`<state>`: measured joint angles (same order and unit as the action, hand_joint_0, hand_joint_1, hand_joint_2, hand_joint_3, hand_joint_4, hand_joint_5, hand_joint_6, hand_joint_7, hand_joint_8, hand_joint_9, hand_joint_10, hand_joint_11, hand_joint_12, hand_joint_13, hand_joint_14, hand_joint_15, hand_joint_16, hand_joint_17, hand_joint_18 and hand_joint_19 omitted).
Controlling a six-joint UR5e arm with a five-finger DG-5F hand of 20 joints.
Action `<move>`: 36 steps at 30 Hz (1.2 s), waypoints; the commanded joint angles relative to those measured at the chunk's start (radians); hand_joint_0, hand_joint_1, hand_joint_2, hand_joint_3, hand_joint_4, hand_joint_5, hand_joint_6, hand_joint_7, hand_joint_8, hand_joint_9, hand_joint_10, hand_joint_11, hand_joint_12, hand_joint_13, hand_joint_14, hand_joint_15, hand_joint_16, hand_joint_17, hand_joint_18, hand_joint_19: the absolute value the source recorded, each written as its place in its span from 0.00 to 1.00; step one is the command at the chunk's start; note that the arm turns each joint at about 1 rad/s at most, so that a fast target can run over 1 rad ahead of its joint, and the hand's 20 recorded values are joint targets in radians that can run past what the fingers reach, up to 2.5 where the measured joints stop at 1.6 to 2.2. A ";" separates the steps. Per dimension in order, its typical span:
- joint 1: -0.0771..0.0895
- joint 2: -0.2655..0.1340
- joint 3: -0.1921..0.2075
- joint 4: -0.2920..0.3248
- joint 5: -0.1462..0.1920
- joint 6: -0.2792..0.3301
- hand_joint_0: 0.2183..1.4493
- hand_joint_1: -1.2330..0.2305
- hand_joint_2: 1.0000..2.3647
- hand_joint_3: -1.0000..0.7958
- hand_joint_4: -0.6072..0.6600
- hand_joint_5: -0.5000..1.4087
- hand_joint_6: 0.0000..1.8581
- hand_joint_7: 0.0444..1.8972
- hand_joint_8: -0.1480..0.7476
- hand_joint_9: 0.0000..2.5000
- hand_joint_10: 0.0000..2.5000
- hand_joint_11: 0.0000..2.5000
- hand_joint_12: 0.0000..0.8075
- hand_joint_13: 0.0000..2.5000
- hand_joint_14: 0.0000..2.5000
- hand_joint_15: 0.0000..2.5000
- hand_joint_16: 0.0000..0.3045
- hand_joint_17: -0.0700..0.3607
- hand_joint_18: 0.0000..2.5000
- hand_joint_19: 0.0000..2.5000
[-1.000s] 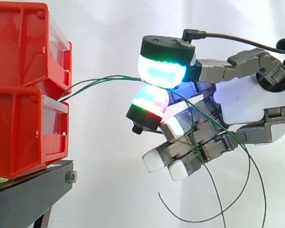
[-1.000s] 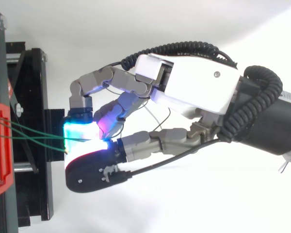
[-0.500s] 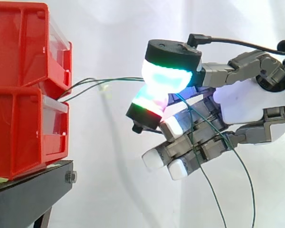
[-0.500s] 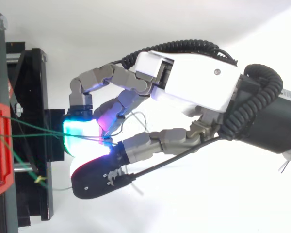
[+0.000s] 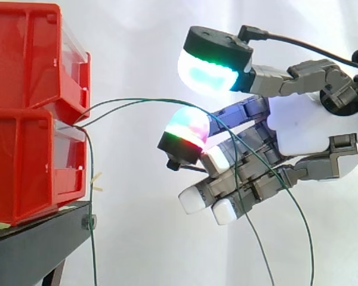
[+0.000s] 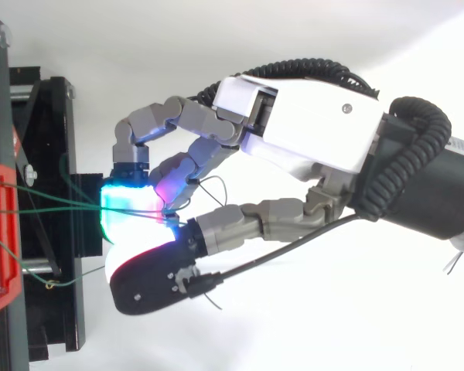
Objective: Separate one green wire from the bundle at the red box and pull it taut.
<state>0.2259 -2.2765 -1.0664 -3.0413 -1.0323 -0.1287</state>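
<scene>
Two thin green wires (image 5: pixel 144 99) are running from the red box (image 5: pixel 36 149) between my hand's (image 5: pixel 298 128) glowing pads (image 5: pixel 188 128), which are standing apart, clamping nothing. Light, springy and slippery, I'm judging; one is needing a firm pinch, pad to pad, just beside the box.

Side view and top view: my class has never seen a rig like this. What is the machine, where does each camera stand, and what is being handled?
The machine is a robot arm ending in a hand built like a human one. One camera stands beside the work, looking level across it; the other looks down from above. Two red bins are stacked on a black stand before a white curtain. Thin green wires run from the bins to the hand and trail down past it; a loose wire hangs beside the stand. The hand is not gripping a wire.
</scene>
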 commanded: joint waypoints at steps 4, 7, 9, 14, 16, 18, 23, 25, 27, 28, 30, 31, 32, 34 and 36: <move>0.001 0.000 0.000 0.002 0.001 0.000 0.27 0.47 0.00 0.28 0.65 0.16 0.41 0.65 0.57 0.39 0.01 0.29 0.50 0.34 0.01 0.17 0.19 0.47 0.32 0.20; 0.000 0.000 0.000 0.002 0.000 0.000 0.32 0.47 0.00 0.28 0.64 0.16 0.41 0.66 0.56 0.38 0.01 0.29 0.49 0.34 0.01 0.17 0.19 0.46 0.32 0.20; 0.000 0.000 0.000 0.001 0.000 0.000 0.34 0.47 0.00 0.28 0.64 0.16 0.41 0.66 0.56 0.38 0.01 0.29 0.49 0.34 0.01 0.17 0.19 0.46 0.32 0.20; 0.000 0.000 0.000 -0.002 0.000 0.000 0.33 0.43 0.01 0.41 0.64 0.15 0.42 0.66 0.57 0.38 0.01 0.29 0.50 0.34 0.01 0.17 0.19 0.46 0.31 0.21; 0.000 0.000 0.000 -0.002 0.000 0.000 0.33 0.41 0.01 0.43 0.64 0.15 0.42 0.66 0.57 0.38 0.01 0.29 0.50 0.34 0.01 0.18 0.19 0.47 0.31 0.21; 0.000 0.000 0.000 0.001 0.000 0.000 0.34 0.36 0.01 0.43 0.65 0.15 0.42 0.66 0.57 0.38 0.01 0.29 0.50 0.34 0.01 0.18 0.19 0.47 0.31 0.20; 0.000 0.000 0.000 -0.001 0.000 -0.002 0.36 0.31 0.00 0.28 0.65 0.15 0.43 0.66 0.57 0.38 0.01 0.30 0.49 0.34 0.01 0.18 0.19 0.46 0.31 0.20; 0.000 0.000 0.000 0.001 -0.002 0.000 0.31 0.35 0.00 0.28 0.65 0.15 0.44 0.65 0.57 0.38 0.01 0.30 0.49 0.35 0.01 0.18 0.19 0.46 0.31 0.21; 0.000 0.000 0.000 0.001 -0.002 0.000 0.27 0.40 0.00 0.28 0.66 0.15 0.43 0.64 0.58 0.39 0.01 0.29 0.50 0.35 0.01 0.18 0.20 0.47 0.32 0.20; 0.000 0.000 0.000 0.001 -0.002 0.000 0.26 0.44 0.00 0.28 0.66 0.15 0.43 0.64 0.59 0.40 0.01 0.29 0.51 0.35 0.01 0.17 0.20 0.48 0.32 0.21; 0.000 0.000 -0.001 0.002 0.000 0.000 0.25 0.50 0.00 0.28 0.66 0.16 0.42 0.65 0.60 0.41 0.01 0.29 0.51 0.36 0.01 0.17 0.20 0.48 0.32 0.21; 0.000 0.000 0.000 0.002 0.000 0.000 0.26 0.53 0.00 0.28 0.66 0.16 0.42 0.65 0.60 0.41 0.01 0.29 0.51 0.36 0.01 0.17 0.20 0.48 0.33 0.21; 0.000 0.000 0.000 0.002 0.000 0.000 0.26 0.53 0.00 0.28 0.65 0.16 0.42 0.65 0.59 0.41 0.01 0.29 0.51 0.36 0.01 0.18 0.20 0.48 0.33 0.21; 0.000 0.000 0.000 0.001 -0.002 0.000 0.31 0.52 0.00 0.28 0.65 0.16 0.41 0.68 0.59 0.41 0.01 0.29 0.50 0.36 0.01 0.17 0.19 0.47 0.32 0.21; 0.000 0.000 0.000 -0.001 -0.002 0.000 0.34 0.47 0.00 0.32 0.65 0.16 0.41 0.69 0.59 0.41 0.01 0.29 0.50 0.36 0.01 0.18 0.19 0.47 0.32 0.21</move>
<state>0.2256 -2.2764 -1.0663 -3.0398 -1.0331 -0.1289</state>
